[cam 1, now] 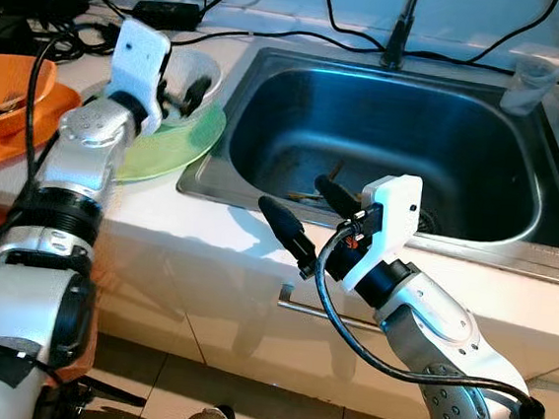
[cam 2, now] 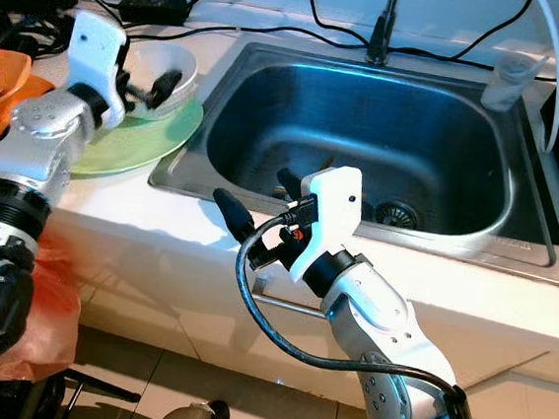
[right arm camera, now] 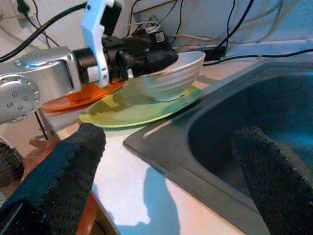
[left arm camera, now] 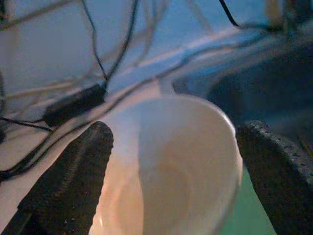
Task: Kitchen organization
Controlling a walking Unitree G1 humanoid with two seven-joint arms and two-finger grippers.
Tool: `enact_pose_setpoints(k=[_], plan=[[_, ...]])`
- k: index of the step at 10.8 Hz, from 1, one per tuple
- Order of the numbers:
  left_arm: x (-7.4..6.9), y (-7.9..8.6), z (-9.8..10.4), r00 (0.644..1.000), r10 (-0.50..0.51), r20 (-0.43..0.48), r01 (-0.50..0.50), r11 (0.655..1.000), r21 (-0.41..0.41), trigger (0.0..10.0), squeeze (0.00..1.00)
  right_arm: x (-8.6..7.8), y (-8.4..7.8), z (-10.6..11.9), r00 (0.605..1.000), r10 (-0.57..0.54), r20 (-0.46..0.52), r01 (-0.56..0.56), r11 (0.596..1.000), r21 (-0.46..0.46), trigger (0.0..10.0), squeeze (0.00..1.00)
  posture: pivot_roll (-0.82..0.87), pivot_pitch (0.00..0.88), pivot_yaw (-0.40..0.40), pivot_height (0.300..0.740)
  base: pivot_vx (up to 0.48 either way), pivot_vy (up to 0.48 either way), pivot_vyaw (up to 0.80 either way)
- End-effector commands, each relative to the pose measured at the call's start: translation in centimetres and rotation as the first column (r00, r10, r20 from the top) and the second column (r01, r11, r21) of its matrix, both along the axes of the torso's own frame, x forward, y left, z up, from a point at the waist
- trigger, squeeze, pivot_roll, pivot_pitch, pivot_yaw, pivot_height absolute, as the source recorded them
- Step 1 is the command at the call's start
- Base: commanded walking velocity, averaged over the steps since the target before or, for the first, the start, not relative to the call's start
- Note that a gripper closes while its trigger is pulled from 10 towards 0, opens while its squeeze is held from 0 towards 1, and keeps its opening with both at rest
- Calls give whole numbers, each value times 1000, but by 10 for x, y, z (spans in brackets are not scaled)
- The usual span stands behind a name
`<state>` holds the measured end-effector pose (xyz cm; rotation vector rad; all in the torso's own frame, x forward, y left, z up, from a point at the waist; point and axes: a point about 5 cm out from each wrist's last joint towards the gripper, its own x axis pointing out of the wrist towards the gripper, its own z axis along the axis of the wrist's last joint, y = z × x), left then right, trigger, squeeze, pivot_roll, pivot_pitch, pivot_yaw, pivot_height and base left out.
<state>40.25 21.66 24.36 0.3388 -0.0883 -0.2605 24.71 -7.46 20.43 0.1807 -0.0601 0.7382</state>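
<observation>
Nearest the camera, the right tool hangs over the front lip of the table, just at the near rim of the sink. Its two black fingers are spread wide with nothing between them, one over the white ledge and the other over the basin. Below that lip the cabinet front drops away, with a metal handle just under the tool.

The sink is a deep steel basin with steep walls. A few thin utensils lie on its bottom near the drain; what they are cannot be made out. The rest of the basin floor is bare steel.

Left of the sink, a green plate lies flat on the table, its edge touching the sink's rim. A white bowl stands on it, tilted, with its mouth facing up toward the left tool. The left tool is at this bowl, fingers set apart with the bowl's rim between them; whether they press it cannot be told.

Further left of the sink sits an orange bowl on an orange plate. Behind the sink, black cables trail along the wall, a tap rises from the back rim, and a clear cup stands at the far right corner.
</observation>
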Motion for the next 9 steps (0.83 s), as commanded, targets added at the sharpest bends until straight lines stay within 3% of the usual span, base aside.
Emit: enact_pose_setpoints(k=[1,6,9], plan=[[-1,7,-3,999,-13,-33,15,999,51,10000,0,0,-1,-1,1000,-4,-4,4,1000,-1,10000,0,50,115,58,740,0,0,0],[-5,24,-13,995,-21,-97,36,987,155,10000,0,-1,1,-2,1000,12,-6,-12,1000,1,10000,0,51,116,61,740,0,0,0],[-3,21,-1,997,-57,-50,65,983,170,10000,0,-2,1,-2,1000,14,-4,-14,1000,-2,10000,0,45,111,61,740,0,0,0]])
